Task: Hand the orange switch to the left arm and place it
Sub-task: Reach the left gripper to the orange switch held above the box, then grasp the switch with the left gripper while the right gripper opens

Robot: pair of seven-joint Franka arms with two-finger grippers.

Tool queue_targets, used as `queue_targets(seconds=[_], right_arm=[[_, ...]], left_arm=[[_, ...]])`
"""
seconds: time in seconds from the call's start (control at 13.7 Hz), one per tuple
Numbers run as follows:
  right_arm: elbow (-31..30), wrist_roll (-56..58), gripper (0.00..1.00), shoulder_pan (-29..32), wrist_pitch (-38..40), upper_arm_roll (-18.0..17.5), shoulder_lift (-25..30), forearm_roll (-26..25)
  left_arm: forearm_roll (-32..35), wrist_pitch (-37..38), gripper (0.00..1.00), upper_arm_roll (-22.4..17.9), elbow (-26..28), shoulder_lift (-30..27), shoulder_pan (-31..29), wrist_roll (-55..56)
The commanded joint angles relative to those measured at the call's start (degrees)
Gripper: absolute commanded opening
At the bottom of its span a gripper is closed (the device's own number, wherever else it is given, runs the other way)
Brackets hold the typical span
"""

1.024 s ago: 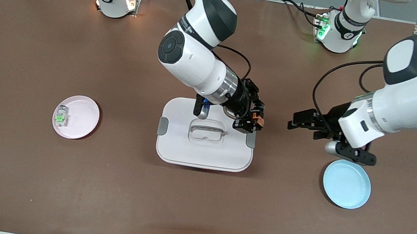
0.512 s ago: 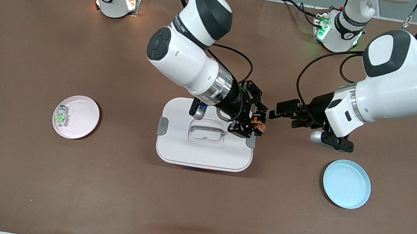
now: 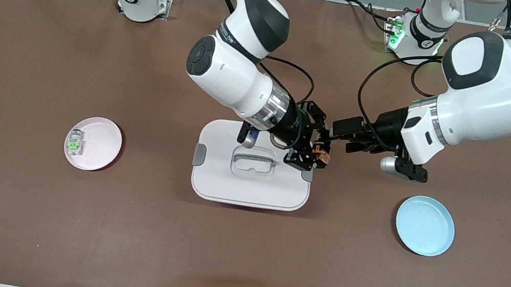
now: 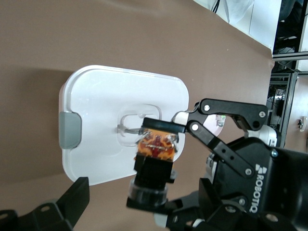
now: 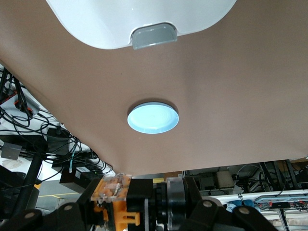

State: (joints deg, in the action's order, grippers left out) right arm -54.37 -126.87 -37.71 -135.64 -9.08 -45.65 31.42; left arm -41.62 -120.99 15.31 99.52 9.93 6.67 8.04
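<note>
2 grippers nearly meet: my left gripper has closed the gap, fingers spread, onto the orange switch, clamped in my right gripper over the box edge. Handover looks imminent.

Two white arms are reaching over the desk, each ending in one pincer: the right pincer and the left pincer. One orange switch is sitting in the right pincer. One white box is lying below it. Two plates are showing, one pink plate and one blue plate. One green-centred block is resting on the pink one.
</note>
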Motion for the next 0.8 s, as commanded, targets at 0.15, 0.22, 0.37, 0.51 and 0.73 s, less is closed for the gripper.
queue_targets(seconds=[0.15, 0.22, 0.37, 0.51, 0.73], right_arm=[[2.6, -0.7, 0.00, -0.2, -0.9, -1.7, -1.3, 0.8], [2.6, -0.9, 0.00, -0.3, -0.9, -1.9, -1.3, 0.8], [2.6, -1.1, 0.00, -0.3, -0.9, -2.8, -1.3, 0.8], [2.6, -1.2, 0.00, -0.3, -0.8, -2.9, -1.2, 0.8], [2.6, -1.2, 0.00, -0.3, -0.8, -2.9, -1.2, 0.8]], left_arm=[[-1.3, -2.9, 0.95, 0.5, 0.8, 0.5, 0.4, -2.2], [-1.3, -3.0, 0.90, 0.5, 0.8, 0.7, 0.7, -2.2], [-1.3, -3.5, 0.75, 0.5, 0.8, 0.8, 1.1, -2.2], [-1.3, -3.5, 0.42, 0.5, 0.8, 0.9, 1.4, -2.2], [-1.1, -3.5, 0.00, 0.5, 0.8, 0.9, 1.3, -2.1]])
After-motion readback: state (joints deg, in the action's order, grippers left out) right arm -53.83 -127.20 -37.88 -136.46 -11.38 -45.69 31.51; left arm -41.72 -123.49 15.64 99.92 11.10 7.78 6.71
